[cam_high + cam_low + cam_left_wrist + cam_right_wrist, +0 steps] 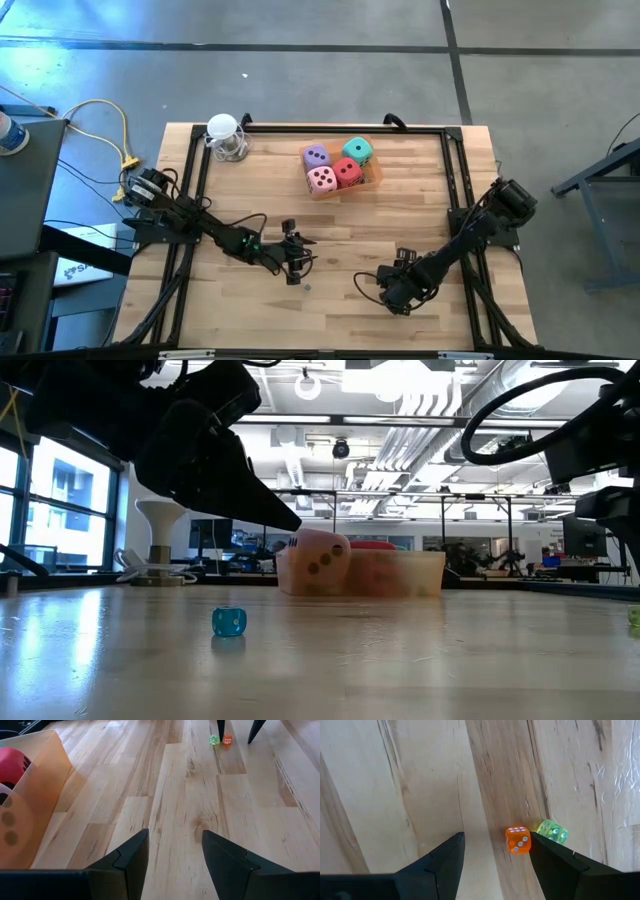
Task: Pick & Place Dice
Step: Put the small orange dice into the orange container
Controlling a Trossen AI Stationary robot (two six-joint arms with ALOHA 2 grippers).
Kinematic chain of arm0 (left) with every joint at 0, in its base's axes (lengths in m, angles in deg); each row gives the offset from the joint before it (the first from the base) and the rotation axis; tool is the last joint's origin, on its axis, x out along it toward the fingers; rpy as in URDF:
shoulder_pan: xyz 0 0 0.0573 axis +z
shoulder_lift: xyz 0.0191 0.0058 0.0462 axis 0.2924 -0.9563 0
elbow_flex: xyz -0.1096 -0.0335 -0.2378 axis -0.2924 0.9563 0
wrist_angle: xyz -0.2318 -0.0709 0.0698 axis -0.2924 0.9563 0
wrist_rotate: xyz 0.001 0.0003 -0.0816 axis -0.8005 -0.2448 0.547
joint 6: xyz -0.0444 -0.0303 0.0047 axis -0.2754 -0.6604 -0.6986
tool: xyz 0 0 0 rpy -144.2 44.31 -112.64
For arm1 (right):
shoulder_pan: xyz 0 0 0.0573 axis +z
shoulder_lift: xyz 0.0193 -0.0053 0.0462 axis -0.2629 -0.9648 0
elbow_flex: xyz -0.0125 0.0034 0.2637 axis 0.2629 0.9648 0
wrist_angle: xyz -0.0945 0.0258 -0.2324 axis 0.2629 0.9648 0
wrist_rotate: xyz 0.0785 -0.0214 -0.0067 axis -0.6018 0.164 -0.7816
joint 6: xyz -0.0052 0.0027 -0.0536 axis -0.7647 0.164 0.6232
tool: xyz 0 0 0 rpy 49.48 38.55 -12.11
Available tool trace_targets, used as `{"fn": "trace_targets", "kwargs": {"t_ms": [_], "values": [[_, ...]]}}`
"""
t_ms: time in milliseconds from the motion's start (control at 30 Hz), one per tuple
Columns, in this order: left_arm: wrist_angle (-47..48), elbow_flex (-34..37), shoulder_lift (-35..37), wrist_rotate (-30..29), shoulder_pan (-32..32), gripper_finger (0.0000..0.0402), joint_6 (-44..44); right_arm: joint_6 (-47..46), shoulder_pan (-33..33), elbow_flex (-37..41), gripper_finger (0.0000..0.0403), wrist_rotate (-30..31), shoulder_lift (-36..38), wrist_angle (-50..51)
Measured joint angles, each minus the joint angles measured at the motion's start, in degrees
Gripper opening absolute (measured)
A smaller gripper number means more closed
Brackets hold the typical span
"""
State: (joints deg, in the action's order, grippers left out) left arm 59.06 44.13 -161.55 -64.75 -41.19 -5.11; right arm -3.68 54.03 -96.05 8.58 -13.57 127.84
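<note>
Four chunky dice sit in a shallow orange tray (373, 180) at the table's far middle: purple (316, 156), teal-green (357, 150), pink (321, 179) and red (347, 172). My left gripper (292, 264) hovers open near the table's middle, slanting down, with bare wood between its fingers (172, 865). My right gripper (400, 298) points down, open, near the front right. A tiny orange cube (518, 839) lies on the wood between its fingers, close to one of them. A tiny green cube (553, 831) lies just beyond that finger. A tiny blue cube (229, 622) rests on the table near my left gripper.
A white stand (226, 136) is at the far left corner. Black frame rails (455, 190) run along the table's sides and far edge. Bare wood stretches between the tray and both grippers.
</note>
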Motion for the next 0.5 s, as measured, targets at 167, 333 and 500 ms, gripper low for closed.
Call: {"fn": "trace_targets", "kwargs": {"t_ms": [167,333,500], "values": [[0.0,0.0,0.0,0.0,0.0,0.0177,0.0,0.0,0.0,0.0,0.021,-0.1,0.0,0.2],[0.0,0.0,0.0,0.0,0.0,0.0177,0.0,0.4,0.0,0.0,0.021,-0.2,0.0,0.2],[0.1,0.0,0.0,0.0,0.0,0.0177,0.0,0.5,0.0,0.0,0.0206,-0.3,0.0,0.2]]}}
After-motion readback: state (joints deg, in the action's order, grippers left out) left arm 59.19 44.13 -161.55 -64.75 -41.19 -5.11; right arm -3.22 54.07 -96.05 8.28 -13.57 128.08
